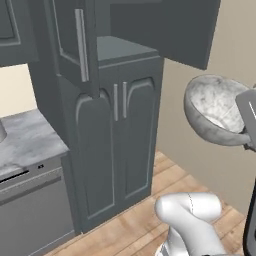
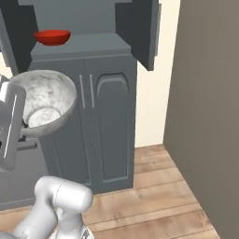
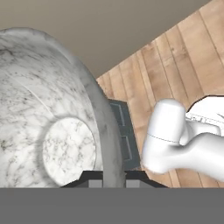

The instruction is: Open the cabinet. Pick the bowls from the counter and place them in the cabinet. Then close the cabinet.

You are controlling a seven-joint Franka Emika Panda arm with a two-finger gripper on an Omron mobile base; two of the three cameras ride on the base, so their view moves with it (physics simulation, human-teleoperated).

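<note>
Marbled bowl held aloft

Claw (image 3: 107, 181) clamped on rim of marbled bowl (image 1: 215, 107), tipped on its side, in front of cabinet (image 2: 84, 18). Cabinet doors open; red bowl (image 2: 52, 37) on its shelf, left side.

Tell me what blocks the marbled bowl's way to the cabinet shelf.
Nothing visible. The tool grips the marbled bowl in the air, off to the side. Both cabinet doors stand open, and only the red bowl sits at the shelf's far end.
</note>
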